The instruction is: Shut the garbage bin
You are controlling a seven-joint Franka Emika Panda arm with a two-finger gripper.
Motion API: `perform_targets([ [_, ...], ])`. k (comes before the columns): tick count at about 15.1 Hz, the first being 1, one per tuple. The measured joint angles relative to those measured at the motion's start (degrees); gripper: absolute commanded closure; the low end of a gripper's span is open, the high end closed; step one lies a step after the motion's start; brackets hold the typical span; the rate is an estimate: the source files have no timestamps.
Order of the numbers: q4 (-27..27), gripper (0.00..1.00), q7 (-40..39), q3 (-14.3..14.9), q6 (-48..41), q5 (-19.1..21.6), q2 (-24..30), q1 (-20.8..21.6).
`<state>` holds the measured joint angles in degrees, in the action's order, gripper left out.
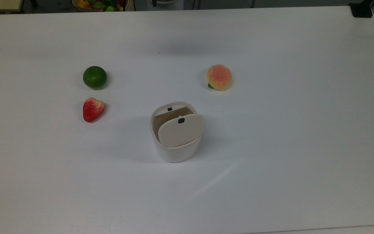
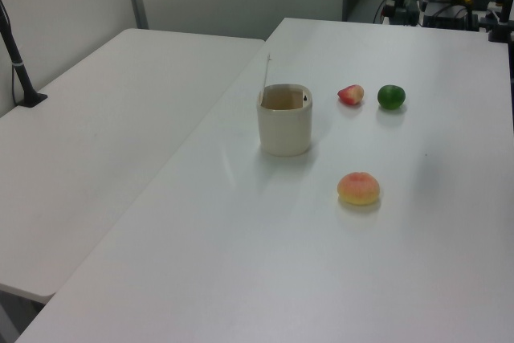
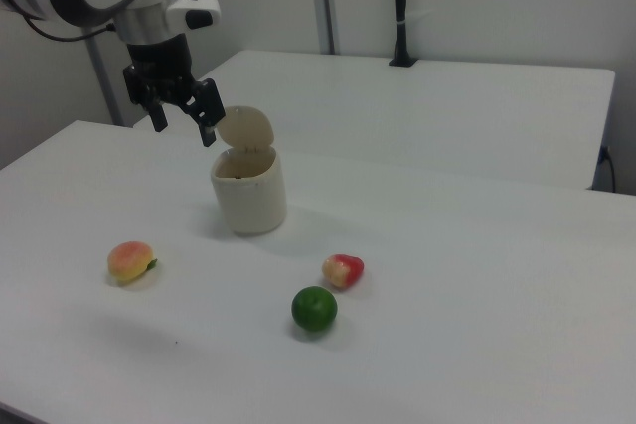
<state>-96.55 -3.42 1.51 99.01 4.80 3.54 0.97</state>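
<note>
- Standing near the middle of the white table (image 1: 287,130), the garbage bin (image 1: 175,151) has its beige lid (image 1: 180,130) swung up on its hinge, so the mouth is uncovered.
- From the left view the lid (image 2: 267,70) is edge-on, just a thin upright sliver at the bin's (image 2: 284,128) rim, and the inside is too shadowed to tell what it holds.
- A small black button (image 1: 181,120) sits on the lid; a second dark spot on the bin's far rim is too small to identify.
- In the right view the gripper (image 3: 183,118) hangs in the air just to the right view's left of the raised lid (image 3: 245,128), apart from it, black fingers (image 3: 210,123) spread and gripping nothing.
- The arm is cut off by the right view's top-left corner.
- A strawberry (image 1: 93,109) and a lime (image 1: 94,77) lie near each other to the top view's left of the bin; a peach (image 1: 219,77) lies apart on the top view's right.
- A second white table (image 2: 96,158) butts against this one.
- A black post (image 3: 399,7) rises from the second table's far edge.
- A box of colourful items (image 1: 97,4) is cut off at the top view's upper edge.
</note>
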Motion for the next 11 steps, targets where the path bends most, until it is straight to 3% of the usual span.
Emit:
perform_targets([
  [1,0.00,0.61,-0.11,-0.09,0.00,0.00,-0.04,0.00],
  [2,0.00,0.71,-0.39,-0.19,0.00,0.00,-0.10,0.01],
  [4,0.00,0.85,-1.87,-0.31,0.00,0.00,-0.22,0.02],
  [11,-0.01,1.00,-5.56,-0.33,0.09,0.01,-0.79,0.02],
])
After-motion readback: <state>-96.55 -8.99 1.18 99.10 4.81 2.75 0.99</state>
